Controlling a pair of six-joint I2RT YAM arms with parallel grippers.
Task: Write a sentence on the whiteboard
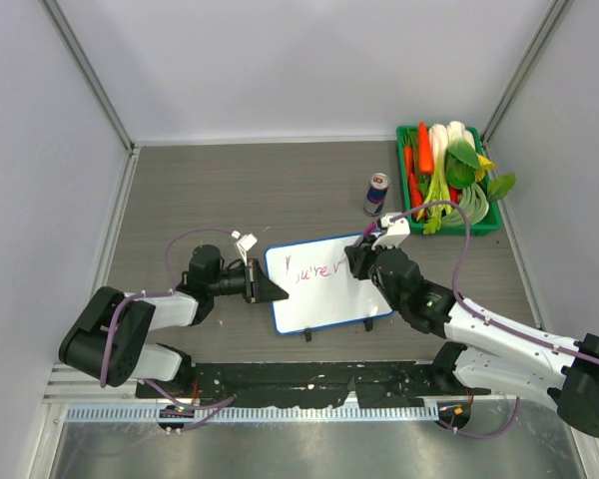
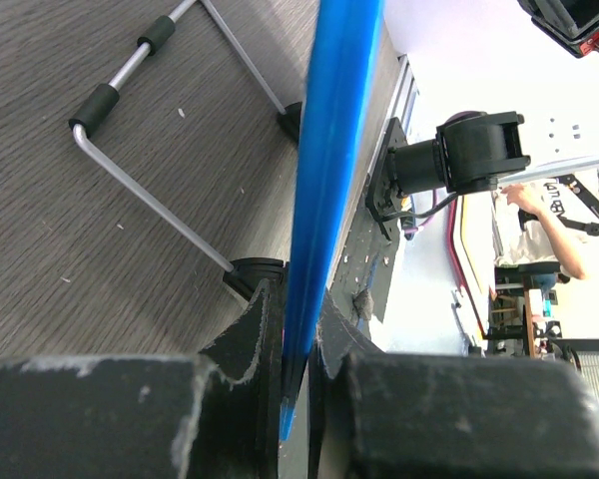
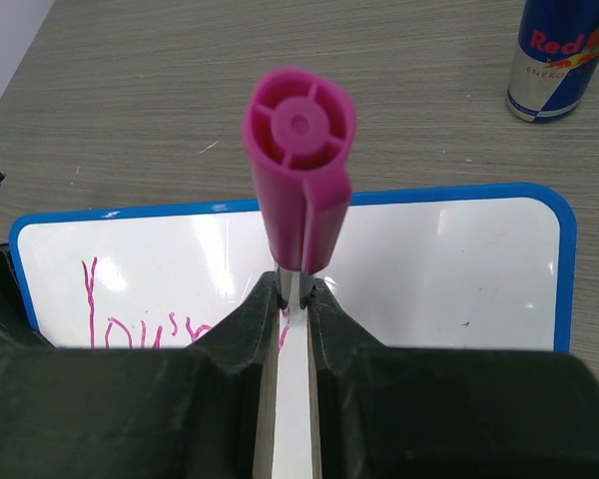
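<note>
Overhead, the whiteboard (image 1: 324, 282) sits between both arms; the left wrist view shows the left gripper (image 2: 298, 329) clamped on its rim. At its right edge the right gripper (image 3: 297, 294) pinches a pink marker (image 3: 299, 170) — the sentence (image 1: 312, 271) begins "You're".

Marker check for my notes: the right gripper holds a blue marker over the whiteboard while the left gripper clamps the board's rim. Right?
No: the marker is pink, not blue, per the right wrist view. The right gripper holds it over the whiteboard; the left gripper clamps the rim.
</note>
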